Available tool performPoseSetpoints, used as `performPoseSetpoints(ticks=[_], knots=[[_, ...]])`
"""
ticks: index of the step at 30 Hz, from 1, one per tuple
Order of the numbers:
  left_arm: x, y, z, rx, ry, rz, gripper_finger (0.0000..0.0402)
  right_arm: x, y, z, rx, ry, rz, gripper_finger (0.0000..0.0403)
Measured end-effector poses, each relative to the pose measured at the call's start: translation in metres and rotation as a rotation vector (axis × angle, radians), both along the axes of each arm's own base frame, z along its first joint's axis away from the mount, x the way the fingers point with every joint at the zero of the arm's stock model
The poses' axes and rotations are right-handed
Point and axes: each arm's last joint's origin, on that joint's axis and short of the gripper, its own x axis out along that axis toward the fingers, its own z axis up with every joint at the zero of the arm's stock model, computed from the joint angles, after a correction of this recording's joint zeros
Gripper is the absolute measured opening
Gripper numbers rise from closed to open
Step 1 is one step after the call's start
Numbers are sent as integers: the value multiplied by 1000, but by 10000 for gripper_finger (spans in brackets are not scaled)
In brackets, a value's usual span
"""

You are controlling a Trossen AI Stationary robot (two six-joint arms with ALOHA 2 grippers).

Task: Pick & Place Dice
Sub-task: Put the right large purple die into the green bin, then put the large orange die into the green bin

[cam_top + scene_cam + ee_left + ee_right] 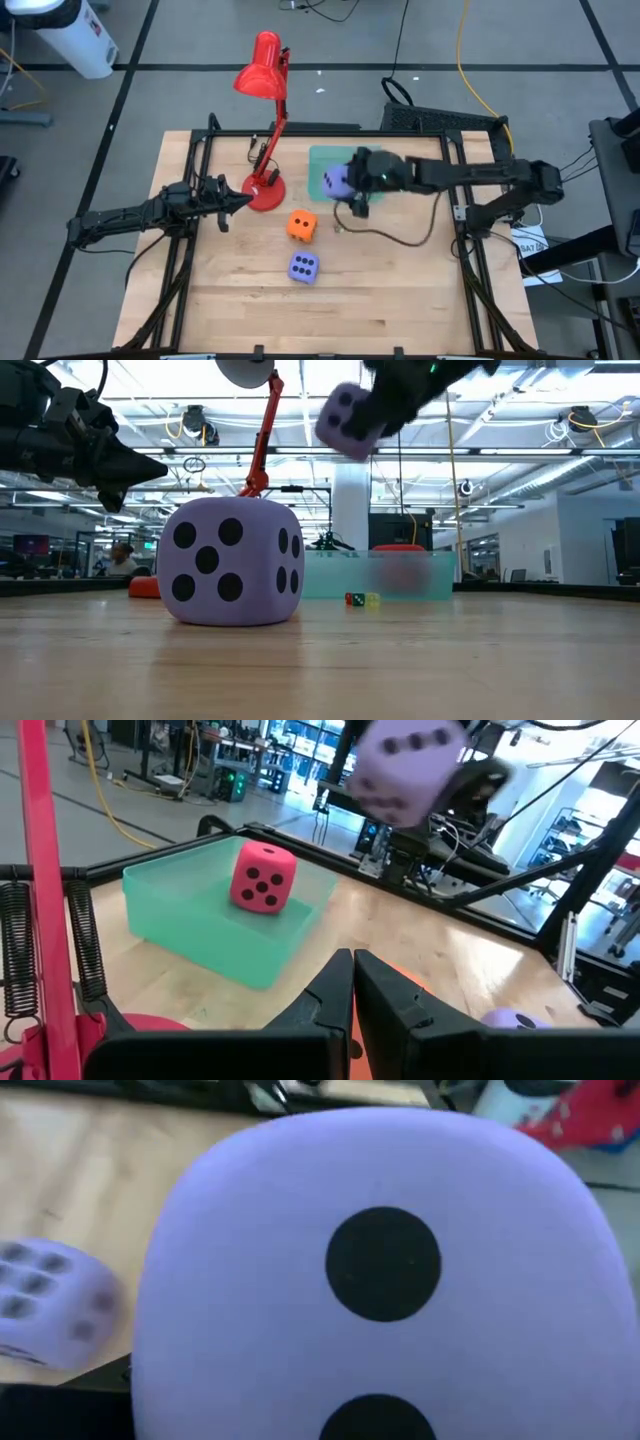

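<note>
While my right gripper clamps a soft purple die above the translucent green bin, only my left wrist camera clearly shows the red die inside; left gripper pinched shut, empty.

A red desk lamp stands on the wooden table, its round base at the far left part of the top and its shade leaning away over the floor. A black frame runs along the table's edges. Beyond the far edge a yellow cable trails across the grey floor, and a white cylindrical container sits at the far left corner. In the low view three tiny cubes, one red, one green and one yellowish, lie on the table, and a seated person shows far off in the room.
</note>
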Motion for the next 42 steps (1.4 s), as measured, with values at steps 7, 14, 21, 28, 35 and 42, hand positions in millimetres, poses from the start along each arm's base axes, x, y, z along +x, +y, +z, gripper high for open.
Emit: performPoseSetpoints(ticks=[7, 14, 21, 28, 35, 42], knots=[[0, 1, 0, 20, 4, 23, 21, 22, -55, -48, -20, 109, -80, 377], [0, 1, 0, 22, 9, 25, 21, 24, -91, -80, 56, 177, -117, 395], [0, 1, -1, 26, 22, 21, 21, 22, -88, -82, 145, 194, -152, 399], [0, 1, -2, 26, 25, 21, 21, 20, -76, -70, 49, 203, -166, 399], [0, 0, -2, 12, 30, 14, 21, -23, -55, 21, 17, -120, -107, 346], [0, 0, -2, 15, 33, 6, 21, -115, -22, 76, 9, -406, -58, 149]])
